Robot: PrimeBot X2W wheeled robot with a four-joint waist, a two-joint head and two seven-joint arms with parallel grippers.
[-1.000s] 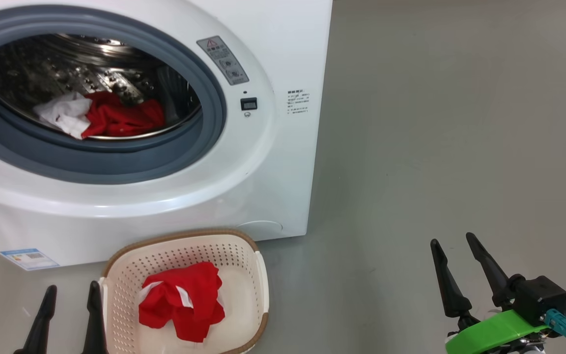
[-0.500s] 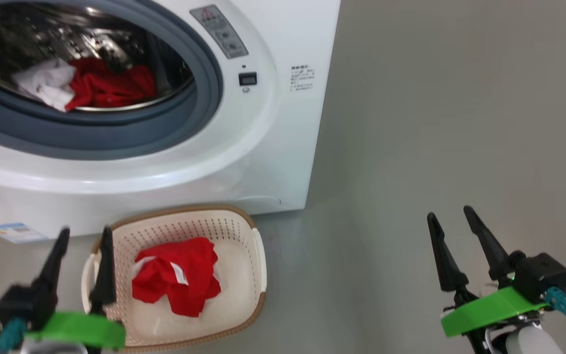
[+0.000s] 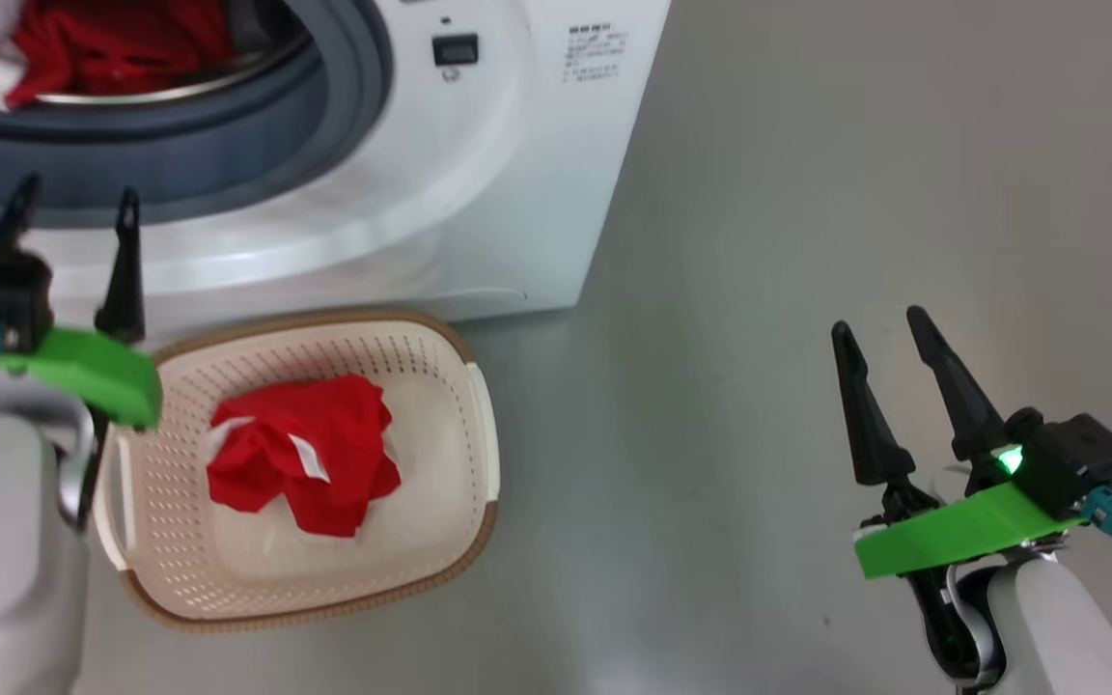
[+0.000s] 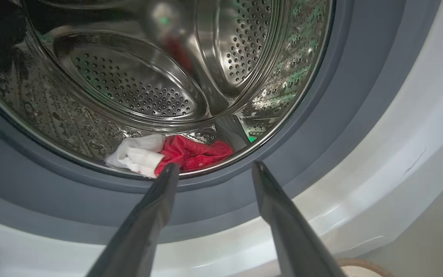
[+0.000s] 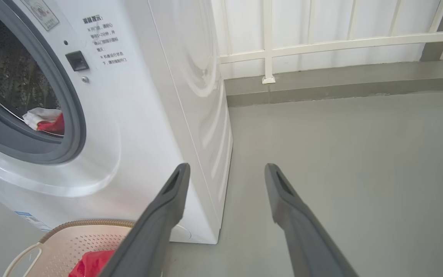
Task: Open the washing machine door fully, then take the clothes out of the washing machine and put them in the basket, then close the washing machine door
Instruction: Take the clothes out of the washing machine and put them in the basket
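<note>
Clothes soft, red and white, in perforated steel drum, left tool and right tool spread, empty

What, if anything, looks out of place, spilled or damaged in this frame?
Nothing stands out. One red garment with white trim lies inside the cream perforated plastic basket, red and white clothes sit in the steel drum of the white washing machine, and the left pincer and right pincer are open, empty.

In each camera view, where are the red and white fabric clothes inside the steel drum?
Head view: red and white clothes at top left corner.
Left wrist view: clothes just below centre.
Right wrist view: clothes at left edge, mid-height.
Shared landmark: grey rubber ring framing them.
</note>
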